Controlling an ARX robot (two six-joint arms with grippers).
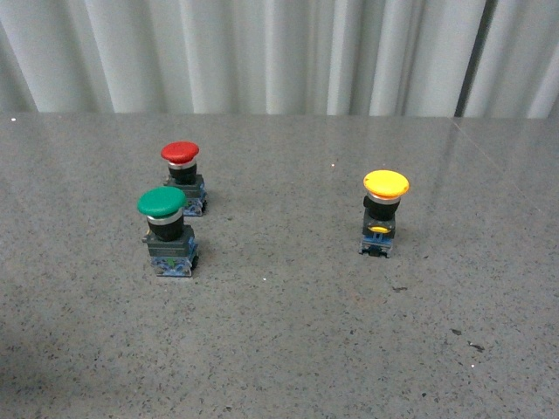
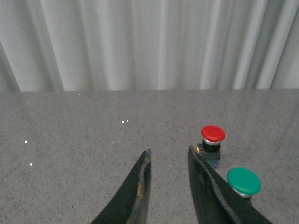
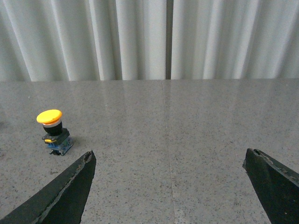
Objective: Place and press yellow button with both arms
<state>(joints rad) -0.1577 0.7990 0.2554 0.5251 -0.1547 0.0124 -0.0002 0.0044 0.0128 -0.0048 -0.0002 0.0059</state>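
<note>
- Where the speckled grey stone tabletop (image 1: 279,349) ended, a pleated white curtain (image 1: 262,52) closed off the room.
- Only part of the left arm showed in the front view. The black left gripper (image 2: 169,150) pointed across the table, its fingers partly open and empty, near the red-capped push button (image 2: 212,140) and the green-capped push button (image 2: 243,183).
- The black right gripper (image 3: 170,152) was spread wide, holding nothing.
- The yellow button (image 1: 384,214), mushroom-capped with a silver ring, black body and blue-grey base, stood upright on the table's right side, well apart from the other two.
</note>
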